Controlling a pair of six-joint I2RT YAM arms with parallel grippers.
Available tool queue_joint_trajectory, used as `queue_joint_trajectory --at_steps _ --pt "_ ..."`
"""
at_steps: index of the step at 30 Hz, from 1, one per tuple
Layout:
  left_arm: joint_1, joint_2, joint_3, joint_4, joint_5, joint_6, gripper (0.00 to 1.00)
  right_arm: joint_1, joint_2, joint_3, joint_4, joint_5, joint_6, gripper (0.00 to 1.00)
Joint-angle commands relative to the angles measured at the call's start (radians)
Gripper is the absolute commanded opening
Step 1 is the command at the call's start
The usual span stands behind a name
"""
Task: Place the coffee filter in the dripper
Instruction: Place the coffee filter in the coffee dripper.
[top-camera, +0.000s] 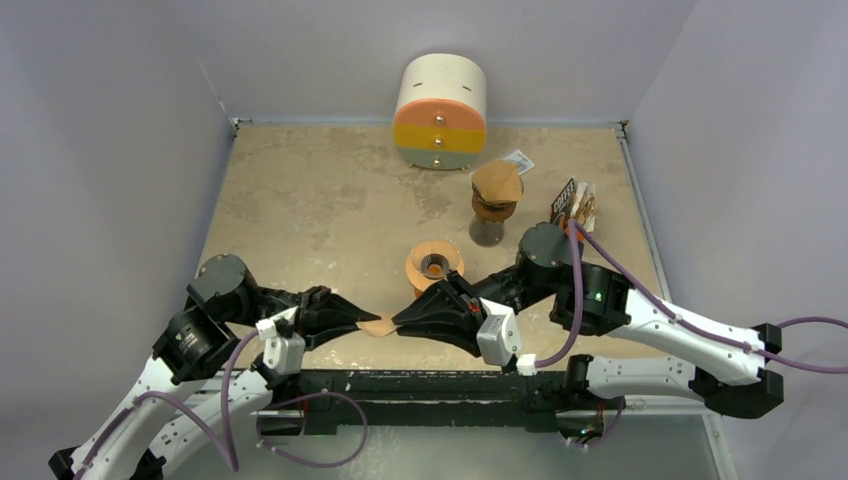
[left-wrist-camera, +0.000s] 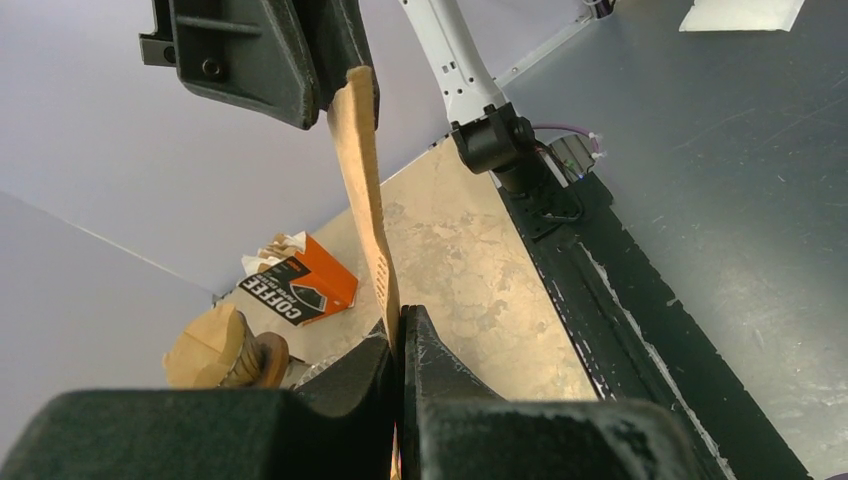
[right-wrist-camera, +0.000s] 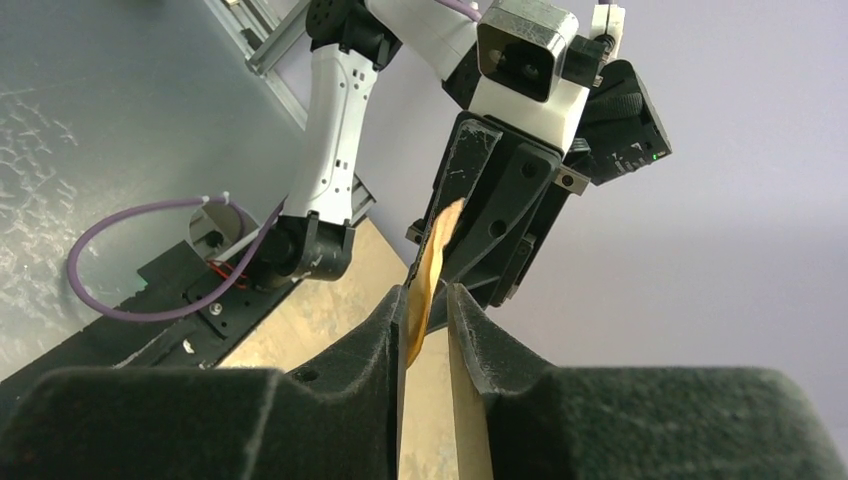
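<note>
The coffee filter (top-camera: 380, 326), a flat brown paper, hangs between my two grippers high above the table's near edge. My left gripper (top-camera: 358, 322) is shut on its left side. In the left wrist view the filter (left-wrist-camera: 366, 200) stands edge-on, rising out of the closed jaws (left-wrist-camera: 400, 338). My right gripper (top-camera: 402, 321) meets it from the right. Its jaws (right-wrist-camera: 428, 298) stand slightly apart, with the filter's edge (right-wrist-camera: 424, 272) in the gap, lying against the left finger (right-wrist-camera: 392, 325). The orange dripper (top-camera: 434, 266) sits on the table just behind the grippers.
A glass carafe with a wooden collar and a brown filter on top (top-camera: 496, 192) stands at the back right. A coffee filter box (top-camera: 572, 205) lies beside it. A round cabinet with orange, yellow and grey drawers (top-camera: 441, 112) is at the back wall.
</note>
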Motion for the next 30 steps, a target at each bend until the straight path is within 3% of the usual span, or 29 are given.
queue_joint_trajectory --at_steps 1,30 --pt "-0.003 0.001 0.033 0.005 0.022 0.023 0.0 0.006 -0.034 0.008 0.019 0.004 0.023 0.26" --pt "-0.003 0.0 0.033 0.005 0.008 0.013 0.0 0.007 -0.029 -0.01 0.025 -0.058 0.058 0.28"
